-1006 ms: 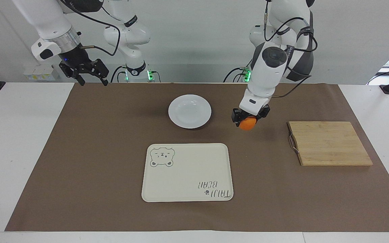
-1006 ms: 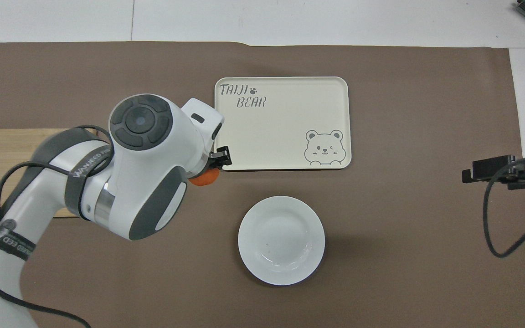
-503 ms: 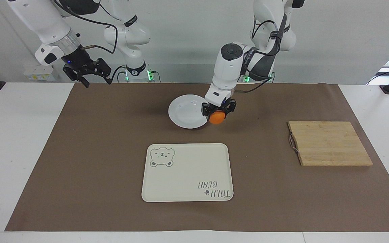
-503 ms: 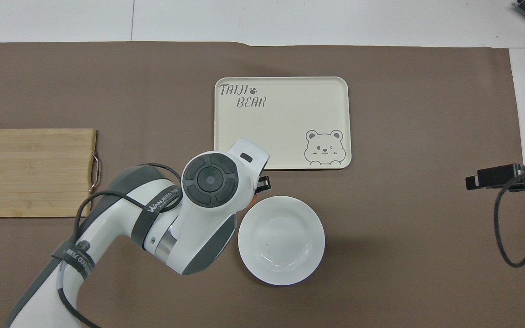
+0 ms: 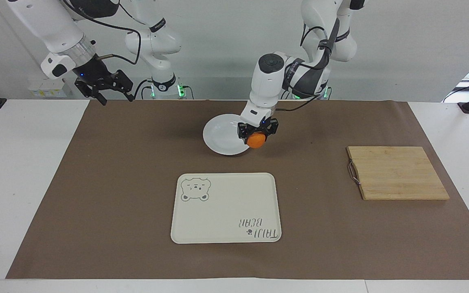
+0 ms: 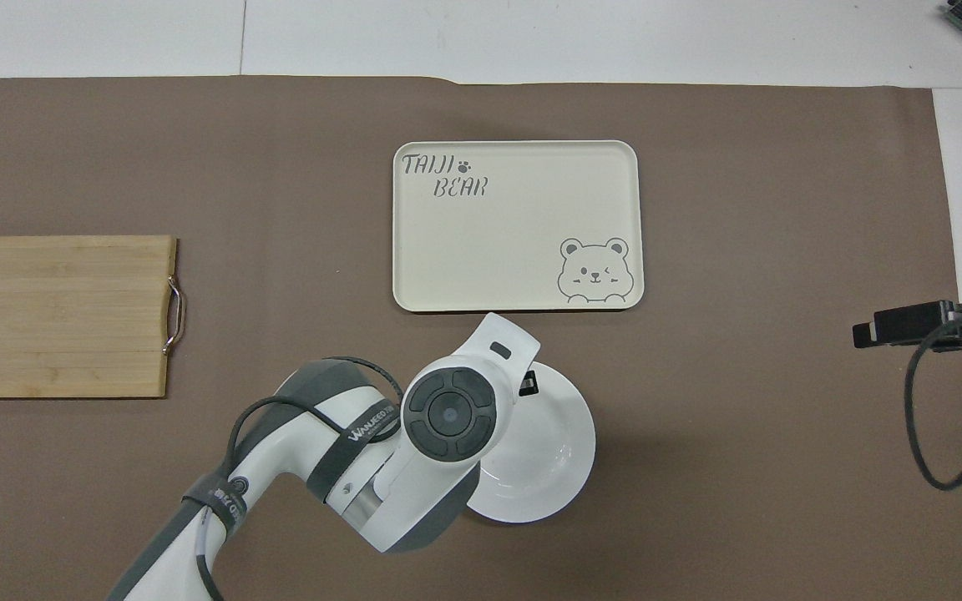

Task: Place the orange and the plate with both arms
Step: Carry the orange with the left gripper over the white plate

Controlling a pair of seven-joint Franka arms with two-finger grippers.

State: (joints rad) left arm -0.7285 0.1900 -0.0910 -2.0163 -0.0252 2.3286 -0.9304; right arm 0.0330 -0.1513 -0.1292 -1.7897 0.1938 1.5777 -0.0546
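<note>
In the facing view my left gripper (image 5: 256, 137) is shut on the orange (image 5: 256, 140) and hangs over the edge of the white plate (image 5: 222, 134) on the side toward the left arm's end of the table. The orange is still in the air above the rim. In the overhead view the left arm's wrist covers the orange and part of the plate (image 6: 552, 451). My right gripper (image 5: 110, 92) waits open, raised above the brown mat's edge at the right arm's end of the table; only part of the right gripper (image 6: 907, 321) shows in the overhead view.
A cream tray with a bear drawing (image 5: 225, 208) lies farther from the robots than the plate. A wooden cutting board (image 5: 395, 171) sits toward the left arm's end of the table. A brown mat (image 5: 116, 183) covers the table's middle.
The left arm has carried the orange from beside the cutting board sideways to over the plate's edge. The right gripper has shifted only slightly.
</note>
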